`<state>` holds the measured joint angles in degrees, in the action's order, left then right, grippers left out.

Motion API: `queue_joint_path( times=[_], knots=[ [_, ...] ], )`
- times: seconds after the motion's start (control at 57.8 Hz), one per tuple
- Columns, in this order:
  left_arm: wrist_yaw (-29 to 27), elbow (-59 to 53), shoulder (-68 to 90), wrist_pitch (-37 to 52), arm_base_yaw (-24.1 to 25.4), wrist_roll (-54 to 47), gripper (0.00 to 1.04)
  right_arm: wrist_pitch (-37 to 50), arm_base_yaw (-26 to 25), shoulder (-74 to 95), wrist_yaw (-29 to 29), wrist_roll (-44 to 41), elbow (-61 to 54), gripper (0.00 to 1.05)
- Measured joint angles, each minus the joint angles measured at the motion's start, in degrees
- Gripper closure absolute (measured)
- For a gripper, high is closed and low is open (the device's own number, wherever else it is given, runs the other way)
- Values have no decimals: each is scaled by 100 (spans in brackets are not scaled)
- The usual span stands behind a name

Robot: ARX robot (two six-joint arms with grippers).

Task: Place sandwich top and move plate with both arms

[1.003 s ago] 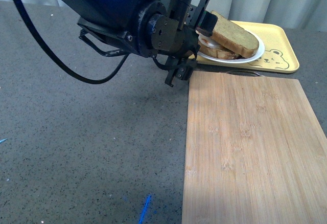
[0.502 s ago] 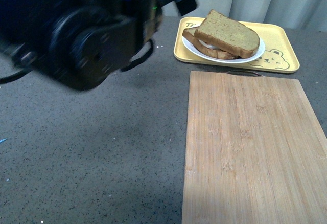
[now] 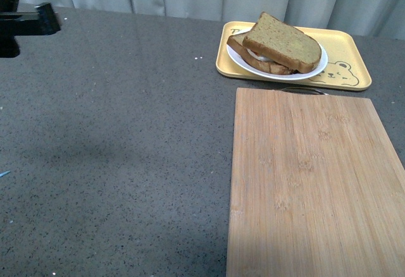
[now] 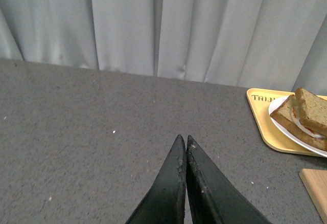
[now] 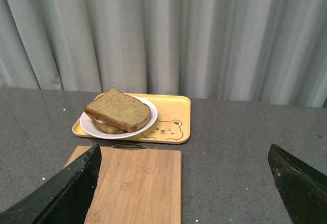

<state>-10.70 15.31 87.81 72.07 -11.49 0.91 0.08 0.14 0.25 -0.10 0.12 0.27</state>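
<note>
Fingers: left gripper pinched closed, empty; right gripper spread wide, empty. Top slice sat on the sandwich, on the plate, on the tray at the tabletop's far edge, ahead of both grippers, nearer the right. Count: one plate, one tray, one board, two slices.

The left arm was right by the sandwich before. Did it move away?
Yes. In the front view the left gripper now sits at the far left edge, well away from the tray it was beside earlier. The sandwich top rests on the plate.
</note>
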Motion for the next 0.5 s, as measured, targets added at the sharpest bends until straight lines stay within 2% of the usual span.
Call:
queue_joint_path(
  times=[0.086,0.502],
  knots=[
    [131,-293,-767,-619,212,-7,101,0,0,0,-2,0,0,9],
    [595,-1121,-2806,-1729,662,-39,101,0,0,0,-2,0,0,9]
  ],
)
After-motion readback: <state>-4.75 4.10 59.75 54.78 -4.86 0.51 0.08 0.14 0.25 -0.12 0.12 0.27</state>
